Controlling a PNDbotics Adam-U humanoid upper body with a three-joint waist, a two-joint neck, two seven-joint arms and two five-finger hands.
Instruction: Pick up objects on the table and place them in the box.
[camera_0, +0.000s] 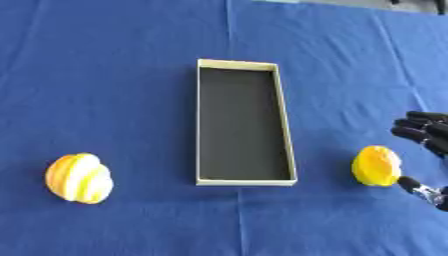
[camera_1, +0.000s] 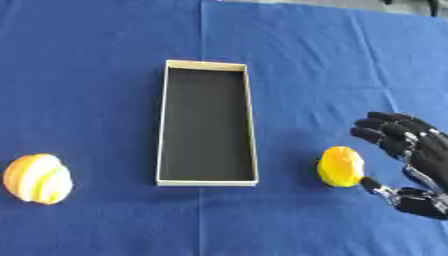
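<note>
A long shallow box (camera_0: 198, 125) with cream walls and a dark floor lies lengthwise in the middle of the blue cloth; nothing is inside it. To its right rests a yellow lemon-like fruit (camera_1: 339, 166). My right hand (camera_1: 418, 155) is open just right of that fruit, fingers spread above it and the thumb (camera_1: 378, 187) low beside it, close to touching. A golden croissant-like bread roll with pale ridges sits at the left, level with the box's near end. My left hand shows in neither view.
The blue cloth (camera_0: 114, 75) covers the whole table, with creases running away from me. A strip of grey background shows along the far right edge.
</note>
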